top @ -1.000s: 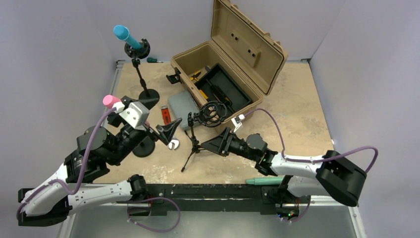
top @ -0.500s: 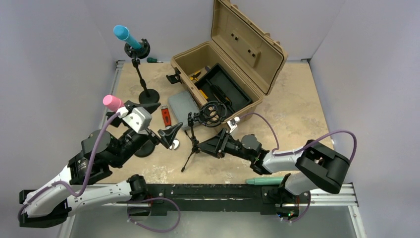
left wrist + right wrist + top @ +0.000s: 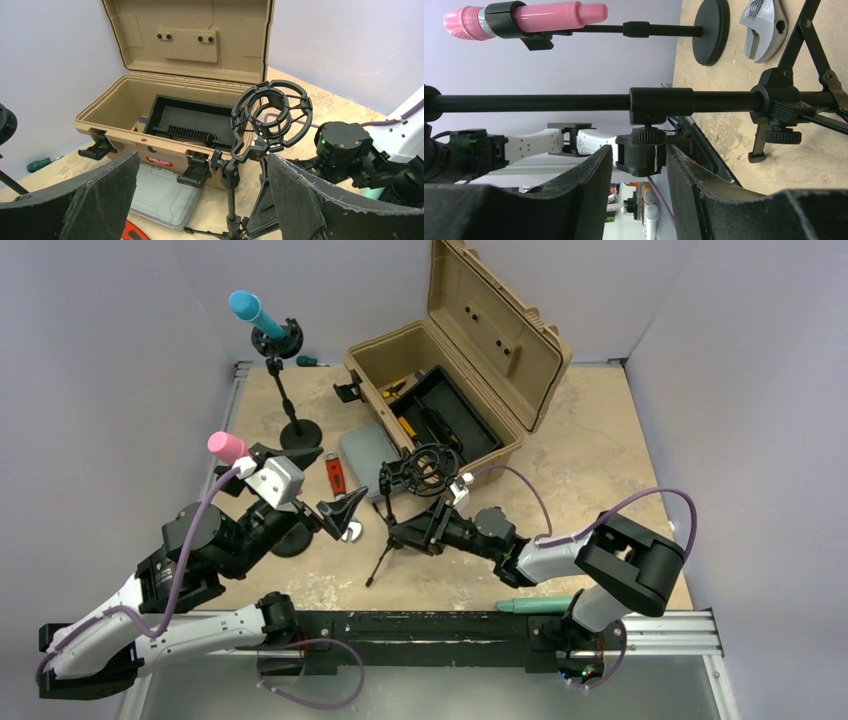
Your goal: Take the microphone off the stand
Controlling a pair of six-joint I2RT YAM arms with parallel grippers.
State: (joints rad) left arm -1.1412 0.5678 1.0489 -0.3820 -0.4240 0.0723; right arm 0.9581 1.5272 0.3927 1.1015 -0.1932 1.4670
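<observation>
- Reaching in from the near-right corner, the right gripper (image 3: 402, 534) sat low against the black tripod stand (image 3: 384, 548) in the middle of the table.
- In the right wrist view its fingers (image 3: 589, 175) flanked the knurled knob under the tripod stand's (image 3: 574, 102) pole collar. They were very close on both sides, but I could not tell whether they pressed on it.
- The tripod stand carried a black ring-shaped shock mount (image 3: 430, 468). In the left wrist view the tan case showed through the ring of the mount (image 3: 272, 117).
- The left gripper (image 3: 345, 512) hovered just left of the tripod stand with its fingers (image 3: 100, 192) spread wide apart.
- A pink microphone (image 3: 227, 447) sat in a black clip on top of a round-based black stand (image 3: 290, 538) near the left edge, close beside the left arm. In the right wrist view the pink microphone (image 3: 524, 17) showed gripped by the clip around its body.
- A blue microphone (image 3: 250, 310) sat tilted in the holder of a second round-based stand (image 3: 300, 432) at the far-left corner.
- A green microphone (image 3: 540, 604) lay flat at the near edge by the right arm's base.
- An open tan plastic case (image 3: 375, 350) stood toward the far edge with its lid raised and a black tray inside.
- A flat grey box (image 3: 365, 452) lay just in front of the case.
- A grey wrench head (image 3: 761, 20) lay on the table near the pink microphone's round base.
</observation>
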